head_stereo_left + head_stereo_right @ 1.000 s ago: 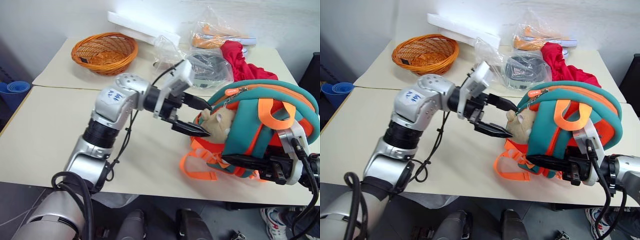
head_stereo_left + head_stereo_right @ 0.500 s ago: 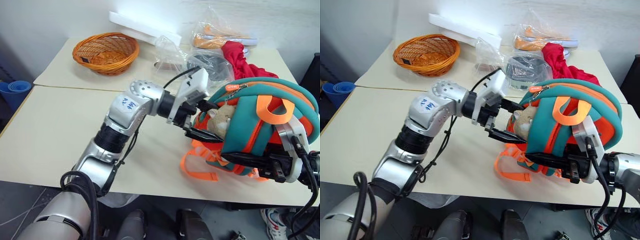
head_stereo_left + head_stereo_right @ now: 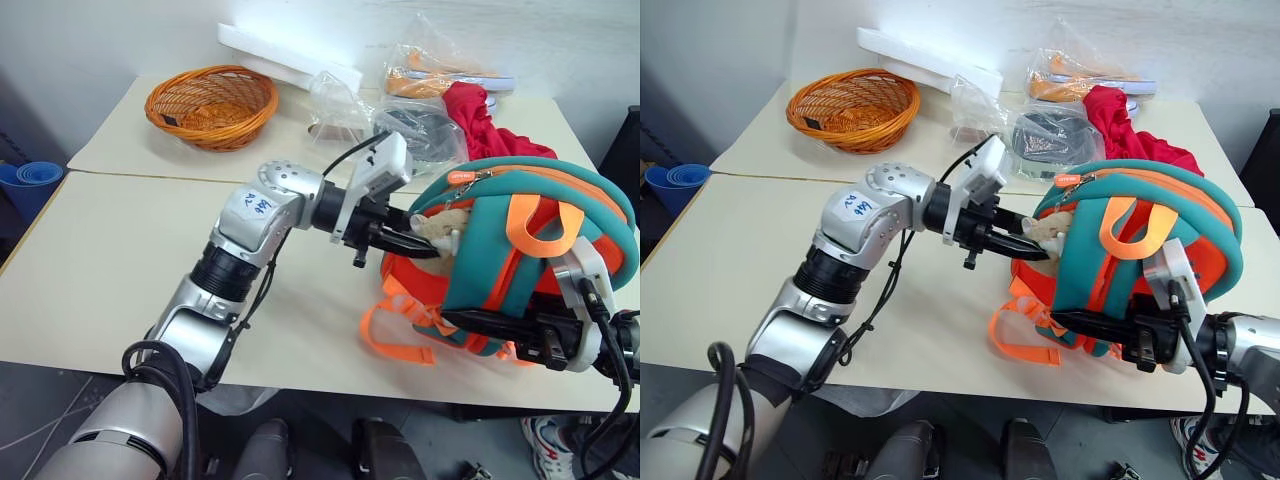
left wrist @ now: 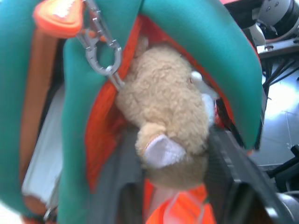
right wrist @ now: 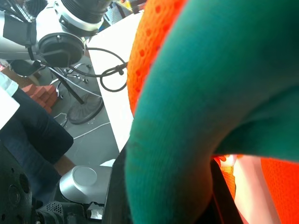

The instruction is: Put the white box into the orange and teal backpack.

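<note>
The small puffy orange-and-teal backpack [image 3: 520, 250] hides part of the plush toy; a white slab inside [image 4: 44, 154] shows only partly.
</note>
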### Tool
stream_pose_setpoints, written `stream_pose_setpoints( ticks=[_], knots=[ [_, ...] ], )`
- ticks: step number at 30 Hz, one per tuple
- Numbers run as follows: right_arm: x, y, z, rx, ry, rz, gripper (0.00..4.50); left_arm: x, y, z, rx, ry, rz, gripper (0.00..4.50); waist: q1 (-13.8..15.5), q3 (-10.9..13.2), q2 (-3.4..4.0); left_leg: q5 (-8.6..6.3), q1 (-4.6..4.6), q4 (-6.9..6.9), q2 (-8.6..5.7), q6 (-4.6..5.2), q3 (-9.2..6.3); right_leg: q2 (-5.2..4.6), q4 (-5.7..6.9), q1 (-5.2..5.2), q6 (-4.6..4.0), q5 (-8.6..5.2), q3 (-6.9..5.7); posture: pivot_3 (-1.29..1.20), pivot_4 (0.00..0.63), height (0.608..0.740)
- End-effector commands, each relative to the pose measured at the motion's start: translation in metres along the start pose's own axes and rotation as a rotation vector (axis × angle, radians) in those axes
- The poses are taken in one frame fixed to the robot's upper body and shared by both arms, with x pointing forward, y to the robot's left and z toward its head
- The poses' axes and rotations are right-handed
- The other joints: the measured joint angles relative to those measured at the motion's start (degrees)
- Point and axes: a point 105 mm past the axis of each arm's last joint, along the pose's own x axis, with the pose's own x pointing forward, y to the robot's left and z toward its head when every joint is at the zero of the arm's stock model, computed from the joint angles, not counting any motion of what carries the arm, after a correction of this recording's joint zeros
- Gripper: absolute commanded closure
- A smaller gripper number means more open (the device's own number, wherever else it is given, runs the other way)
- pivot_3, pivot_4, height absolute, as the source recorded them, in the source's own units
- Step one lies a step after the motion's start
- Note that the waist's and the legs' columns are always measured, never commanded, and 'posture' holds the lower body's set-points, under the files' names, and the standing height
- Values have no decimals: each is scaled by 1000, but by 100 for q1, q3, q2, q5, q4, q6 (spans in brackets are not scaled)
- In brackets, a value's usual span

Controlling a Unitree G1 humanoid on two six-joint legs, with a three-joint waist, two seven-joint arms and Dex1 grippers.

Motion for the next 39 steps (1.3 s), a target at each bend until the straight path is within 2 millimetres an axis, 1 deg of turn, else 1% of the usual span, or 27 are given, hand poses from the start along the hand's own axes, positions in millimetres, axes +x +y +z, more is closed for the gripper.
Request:
stream_pose_setpoints(
  ticks=[1,3,5,7,8,9,10,11,13,14,16,18,21,24,28,30,31,33,34,36,37,39],
  knots=[
    [-6,2,10,-43,-34,-12,4500,-24,7,16,89,22,32,3936,-4,0,0,0,0,-1,1,0,0,1,0,0,0,0,0,0,150,740],
    [-9,1,10,-42,-36,-21,4500,-44,15,17,126,83,64,4122,-5,0,0,0,0,0,0,0,0,1,-1,0,0,0,-1,0,150,740],
    [-10,1,10,-40,-38,-24,4500,-64,24,17,173,146,95,4136,-15,0,0,0,0,0,-1,0,2,3,-3,-1,0,0,-1,0,150,740],
    [-11,1,9,-39,-38,-24,4500,-79,35,15,208,197,142,4136,-14,0,0,0,2,-3,-1,0,2,4,-4,-1,-1,0,-1,0,150,740],
    [-11,1,9,-37,-39,-25,4500,-89,41,6,251,280,175,4136,-1,0,0,0,2,-3,-1,0,2,4,-4,-1,-1,0,-2,0,150,740],
    [-10,1,8,-34,-41,-25,4500,-101,48,-8,310,393,206,4136,3,0,0,0,1,-2,-1,1,2,3,-4,-1,-1,0,-3,0,150,740],
    [-10,1,7,-32,-41,-25,4500,-109,53,-23,373,500,220,4136,-8,0,0,0,1,-2,-2,1,2,3,-8,-1,-1,0,-3,0,150,740],
    [-10,1,6,-31,-41,-25,4500,-112,56,-35,417,571,217,4136,-13,0,0,-1,4,-4,-2,1,6,2,-13,-1,-1,0,0,0,150,740],
    [-10,0,5,-30,-42,-26,4500,-110,63,-54,499,656,225,4136,6,0,0,-1,7,-6,-2,2,9,2,-12,-1,-1,0,0,0,150,740],
    [-10,0,5,-29,-43,-27,4500,-108,66,-59,529,677,229,4136,13,0,0,-1,5,-5,-1,2,8,1,-8,-1,-1,0,-1,0,150,740],
    [-11,-1,5,-29,-45,-30,4500,-106,73,-64,585,703,263,4136,38,0,-2,-5,-1,1,-3,10,6,-4,-4,0,1,0,-3,0,150,740],
    [-12,-2,5,-29,-43,-34,4500,-100,79,-61,613,668,304,4136,39,0,-3,-8,-8,5,-4,15,4,-6,-3,0,5,3,-4,0,150,740],
    [-14,-5,6,-32,-46,-48,4500,-91,82,-52,600,582,323,4136,29,0,-3,-14,-10,8,-9,26,8,-12,-6,0,8,5,-6,0,150,740],
    [-14,-6,8,-47,-63,-57,4500,-81,82,-35,557,457,335,4136,21,1,-3,-14,-9,9,-9,26,11,-12,-5,-1,9,5,-8,0,150,740],
    [-12,-6,10,-50,-81,-52,4500,-76,77,-8,461,295,303,4136,-8,0,-3,-13,-9,10,-6,24,11,-5,1,-4,10,5,-9,0,150,740],
    [-12,-5,11,-51,-87,-45,4500,-78,75,11,422,222,296,4136,-12,1,-3,-13,-9,11,-4,24,12,-2,2,-5,10,5,-9,0,150,740],
    [-12,-5,12,-50,-97,-43,4500,-80,75,17,414,210,300,4136,-10,1,-3,-12,-9,10,-4,24,12,-1,2,-6,9,5,-9,0,150,740],
    [-17,-3,22,-31,-162,-22,4500,-88,76,12,461,299,304,4136,-11,0,-3,-12,-8,10,-4,23,11,0,2,-5,10,5,-10,0,150,740],
    [-20,1,30,-23,-213,2,4500,-95,77,0,506,390,307,4136,-18,0,-3,-12,-8,9,-4,23,13,0,0,-5,10,5,-9,0,150,740],
    [-25,7,43,-15,-283,40,4500,-100,77,-18,551,495,294,4136,-24,0,-2,-12,-2,6,-4,22,17,-1,2,-5,9,5,-5,0,150,740],
    [-26,9,46,-12,-303,51,4500,-102,77,-24,561,520,288,4136,-20,0,-2,-10,-1,3,-3,19,18,-1,2,-5,10,5,-5,0,150,740],
    [-31,12,53,-5,-346,63,4500,-98,72,-43,599,578,234,4136,6,0,-2,-9,-1,2,2,17,16,-1,3,-4,10,5,-7,0,150,740]
  ],
)
